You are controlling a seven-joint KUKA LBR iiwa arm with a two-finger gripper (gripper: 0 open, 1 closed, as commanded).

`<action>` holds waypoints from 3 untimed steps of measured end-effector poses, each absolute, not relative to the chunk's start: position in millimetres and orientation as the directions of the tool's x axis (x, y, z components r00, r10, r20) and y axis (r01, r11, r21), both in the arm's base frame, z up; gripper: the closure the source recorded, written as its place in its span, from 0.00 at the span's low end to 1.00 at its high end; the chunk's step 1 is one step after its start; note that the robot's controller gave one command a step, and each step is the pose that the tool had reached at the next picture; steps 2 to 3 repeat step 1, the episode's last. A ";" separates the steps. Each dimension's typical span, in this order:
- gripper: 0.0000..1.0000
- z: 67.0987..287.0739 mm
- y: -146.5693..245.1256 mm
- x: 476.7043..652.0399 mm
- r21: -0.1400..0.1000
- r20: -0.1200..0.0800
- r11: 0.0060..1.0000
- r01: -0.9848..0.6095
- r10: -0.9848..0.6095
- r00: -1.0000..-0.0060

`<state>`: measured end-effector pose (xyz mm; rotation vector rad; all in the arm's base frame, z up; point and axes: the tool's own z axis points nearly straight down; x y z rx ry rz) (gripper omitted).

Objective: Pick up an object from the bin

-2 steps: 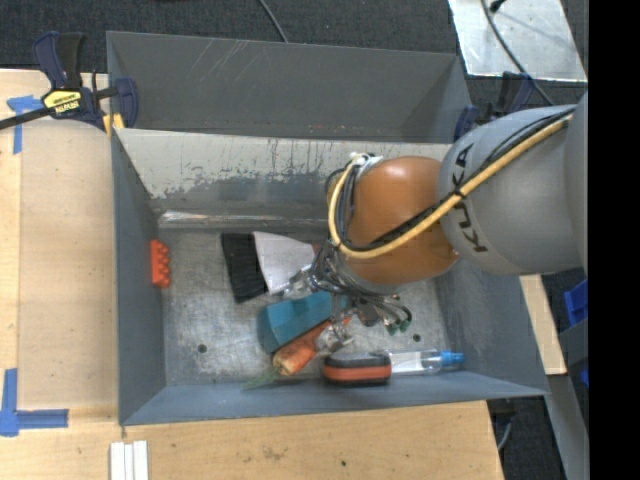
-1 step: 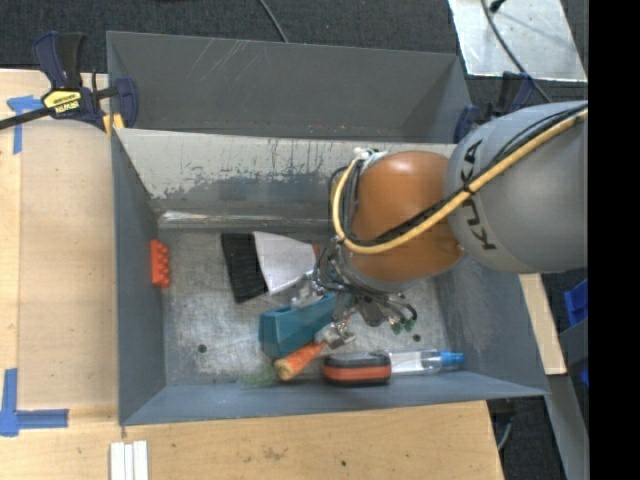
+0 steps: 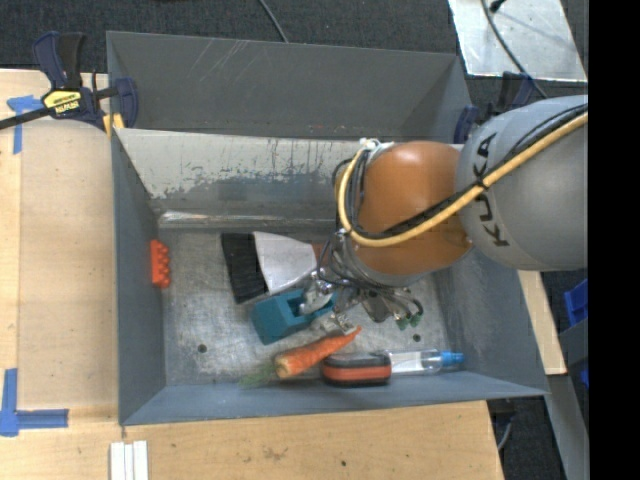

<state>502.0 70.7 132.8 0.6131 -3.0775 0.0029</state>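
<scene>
My gripper (image 3: 333, 298) is low in the bin's middle, under the orange wrist cover, right against the right end of a teal block-shaped thing (image 3: 277, 317). Whether the teal thing is held is hidden. An orange toy carrot (image 3: 315, 354) lies just below the gripper, pointing up to the right. A black brush with a white sheet part (image 3: 262, 262) lies to the upper left, touching the teal thing.
A red-and-black oval thing (image 3: 356, 371) and a clear tube with a blue cap (image 3: 425, 362) lie along the front wall. A small orange brick (image 3: 160, 263) lies at the left wall. The arm covers the bin's right side.
</scene>
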 end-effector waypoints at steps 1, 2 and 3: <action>1.00 151.0 71.5 502.5 0.000 0.002 0.923 -0.385 -0.385 -0.923; 1.00 151.0 71.5 502.5 0.000 0.002 0.923 -0.385 -0.385 -0.923; 1.00 151.0 71.5 502.5 0.000 0.002 0.923 -0.385 -0.385 -0.923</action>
